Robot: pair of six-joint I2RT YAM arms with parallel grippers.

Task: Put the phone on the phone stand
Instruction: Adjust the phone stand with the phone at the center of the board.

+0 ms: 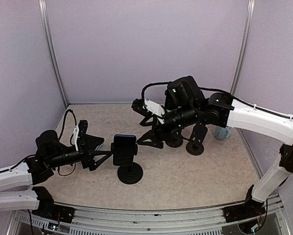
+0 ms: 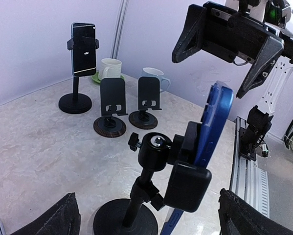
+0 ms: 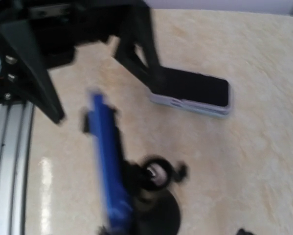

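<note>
Lavender walls close in a beige table [image 1: 185, 186]. At left, the left gripper [image 1: 106, 150] is spread wide with nothing in it, its fingertips just beside the phone [image 1: 124, 148]. That blue phone sits upright, clamped in the stand [image 1: 130, 174]. To its right the right gripper [image 2: 207, 78] hangs empty, jaws apart, above the phone and clear of it. Farther right are two bare stands [image 1: 197, 142] and a mug [image 1: 222, 132].

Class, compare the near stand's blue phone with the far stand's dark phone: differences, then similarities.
The blue phone is blue-cased; the dark phone looks black. Seen from the left wrist, the blue phone shows its edge, the dark phone its screen. Both stand upright, clamped on pole stands.
</note>
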